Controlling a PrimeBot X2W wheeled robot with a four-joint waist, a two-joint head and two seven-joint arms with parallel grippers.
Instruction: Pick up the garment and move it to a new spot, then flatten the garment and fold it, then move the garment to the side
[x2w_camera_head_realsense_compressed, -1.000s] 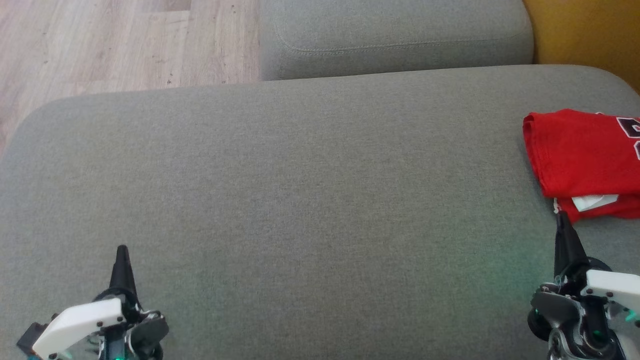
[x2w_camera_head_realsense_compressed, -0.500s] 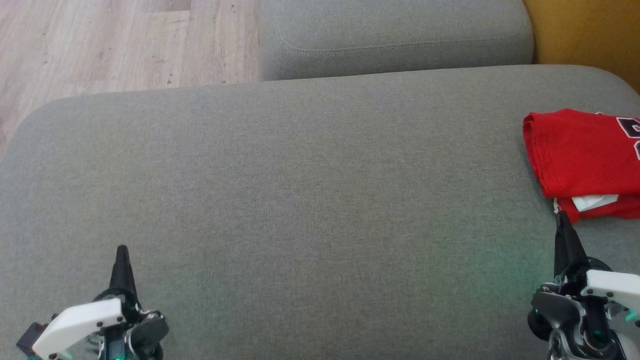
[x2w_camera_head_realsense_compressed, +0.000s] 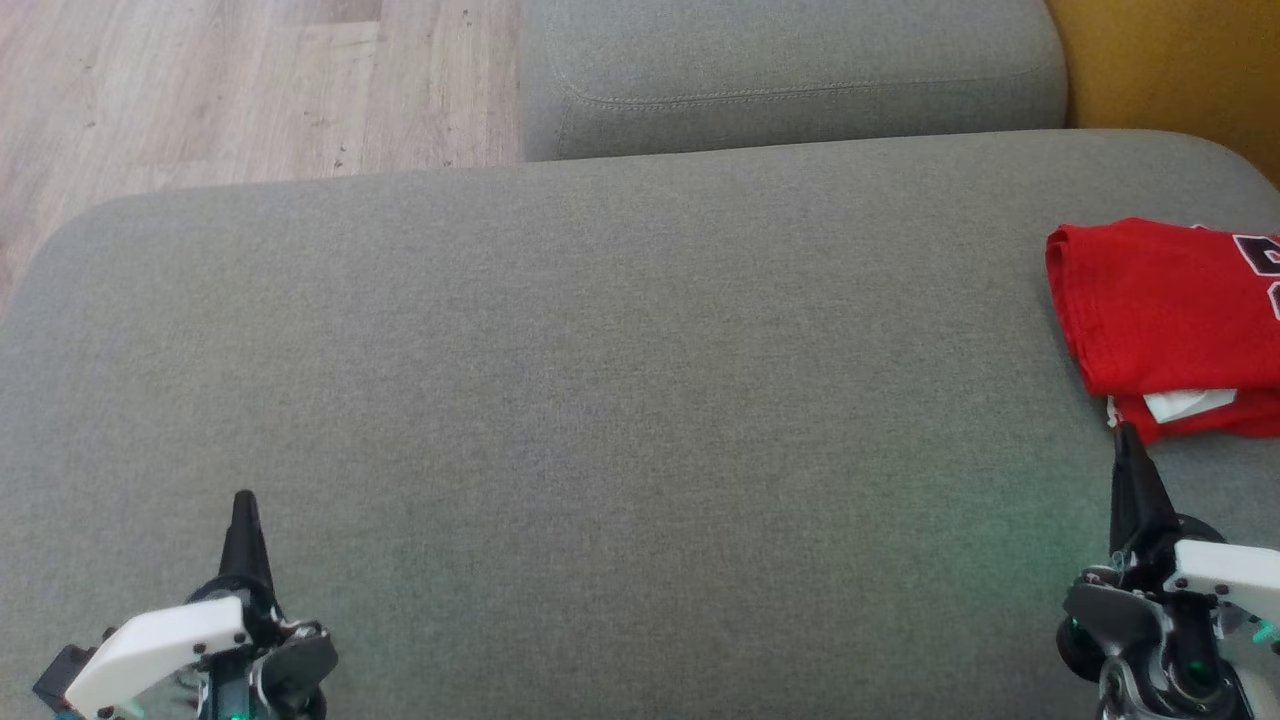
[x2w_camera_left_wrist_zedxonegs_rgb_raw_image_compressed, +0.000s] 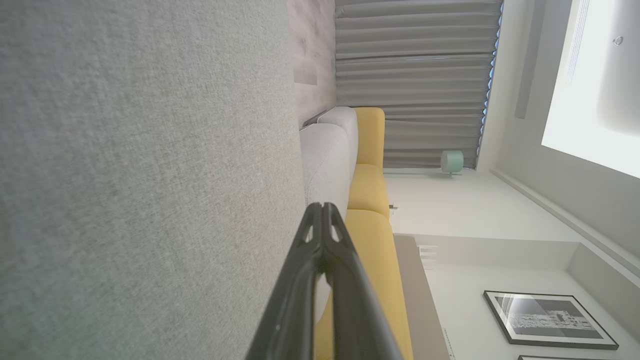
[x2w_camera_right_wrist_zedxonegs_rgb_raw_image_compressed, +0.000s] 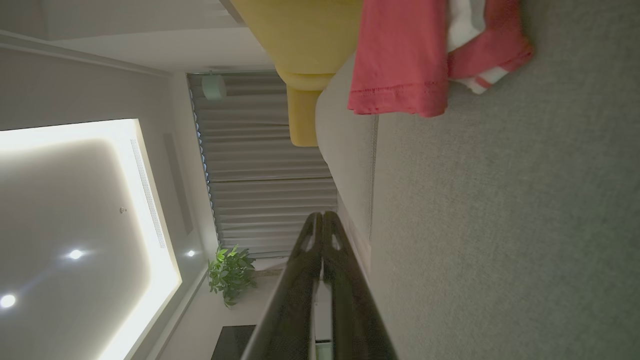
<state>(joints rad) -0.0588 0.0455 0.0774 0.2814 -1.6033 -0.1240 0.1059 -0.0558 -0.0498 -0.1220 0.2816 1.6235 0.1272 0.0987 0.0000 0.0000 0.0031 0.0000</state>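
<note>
Looking at my feed: the folded red garment (x2w_camera_head_realsense_compressed: 1165, 310) sits at the grey cushion's (x2w_camera_head_realsense_compressed: 600, 380) right edge. Both sets of jaws are pressed together, holding nothing. Left gripper (x2w_camera_head_realsense_compressed: 243, 498) is low left, right gripper (x2w_camera_head_realsense_compressed: 1121, 432) has its tip just beside the garment's near corner.

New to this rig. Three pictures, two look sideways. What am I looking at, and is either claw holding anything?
It is a wheeled robot with two arms, each ending in a two-finger gripper. The head view looks down from its head camera: the left gripper shows at lower left, the right gripper at lower right. The other two come from wrist cameras looking along each gripper's fingers, so the room appears turned sideways. The surface is a wide grey cushion. Toward its right side lies a folded red garment with dark lettering, ahead of the right gripper's tip. Both grippers are shut and hold nothing.
</note>
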